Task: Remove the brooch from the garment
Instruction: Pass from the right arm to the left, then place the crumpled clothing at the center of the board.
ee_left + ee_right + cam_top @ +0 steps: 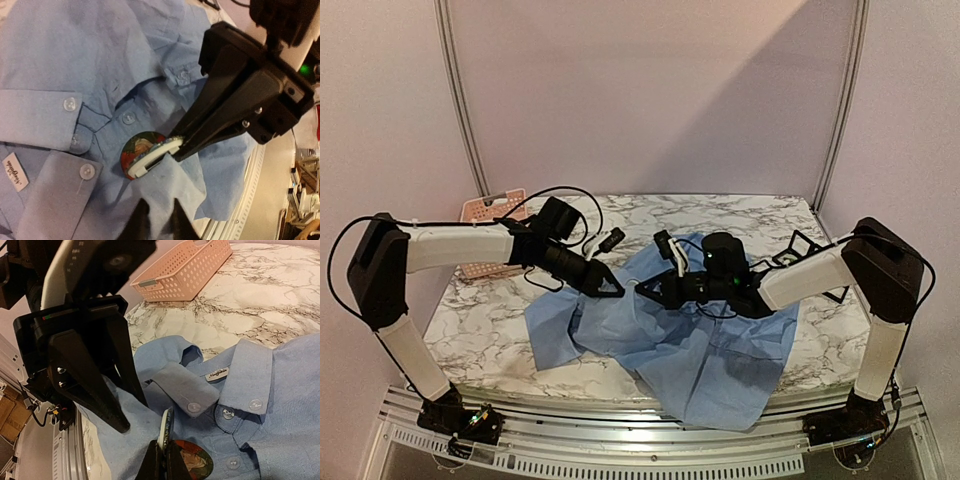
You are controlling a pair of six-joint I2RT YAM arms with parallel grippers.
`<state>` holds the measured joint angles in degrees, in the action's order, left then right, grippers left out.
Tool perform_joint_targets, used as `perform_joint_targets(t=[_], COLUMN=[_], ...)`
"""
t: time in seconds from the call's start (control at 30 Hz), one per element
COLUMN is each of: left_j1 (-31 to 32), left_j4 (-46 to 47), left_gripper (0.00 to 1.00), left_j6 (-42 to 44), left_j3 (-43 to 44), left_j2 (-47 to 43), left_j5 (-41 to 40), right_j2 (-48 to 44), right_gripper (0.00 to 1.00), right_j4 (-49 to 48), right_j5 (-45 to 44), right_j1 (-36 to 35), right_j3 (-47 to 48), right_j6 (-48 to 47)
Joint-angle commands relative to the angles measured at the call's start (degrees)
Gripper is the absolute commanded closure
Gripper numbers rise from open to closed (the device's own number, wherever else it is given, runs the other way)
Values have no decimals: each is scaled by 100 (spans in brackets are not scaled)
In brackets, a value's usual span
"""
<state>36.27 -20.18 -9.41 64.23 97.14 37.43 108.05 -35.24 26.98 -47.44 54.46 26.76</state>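
The light blue shirt (720, 350) lies spread on the marble table, collar and buttons showing in the left wrist view (75, 50) and the right wrist view (290, 405). The brooch (155, 156) is a white-rimmed disc tilted up on edge (165, 426), just over a round red-and-green picture disc (139, 147) lying flat on the cloth (195, 460). My right gripper (645, 288) (162, 460) is shut on the brooch's rim, also seen in the left wrist view (180, 147). My left gripper (615, 285) (157, 222) is closing on a fold of shirt cloth right beside the brooch (132, 415).
A pink plastic basket (490, 210) stands at the table's far left corner (185, 267). A black wire stand (810, 250) is behind the right arm. The shirt hangs over the table's near edge (650, 400). Both arms meet over the shirt's middle.
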Motion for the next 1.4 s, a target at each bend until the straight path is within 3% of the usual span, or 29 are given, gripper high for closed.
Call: perform_joint_targets(t=[0.0, 0.2, 0.43, 0.87, 1.13, 1.37], left_j1=[114, 142, 178, 187, 187, 196], left_j4=[79, 66, 30, -19, 45, 63], left_gripper=[97, 100, 100, 100, 100, 100], left_j6=[29, 53, 95, 97, 41, 12], left_j3=[-17, -15, 15, 55, 46, 45], left_j2=[209, 221, 210, 209, 197, 217], left_j5=[261, 271, 282, 198, 236, 252], right_j2=[-288, -340, -337, -298, -306, -263], right_gripper=[97, 77, 63, 76, 100, 100], right_j4=[-125, 410, 1455, 1644, 1558, 1449], right_j5=[158, 219, -40, -78, -105, -172], right_j1=[39, 76, 114, 114, 120, 118], right_j3=[-69, 123, 486, 555, 541, 558], right_j6=[130, -10, -473, -780, -779, -684])
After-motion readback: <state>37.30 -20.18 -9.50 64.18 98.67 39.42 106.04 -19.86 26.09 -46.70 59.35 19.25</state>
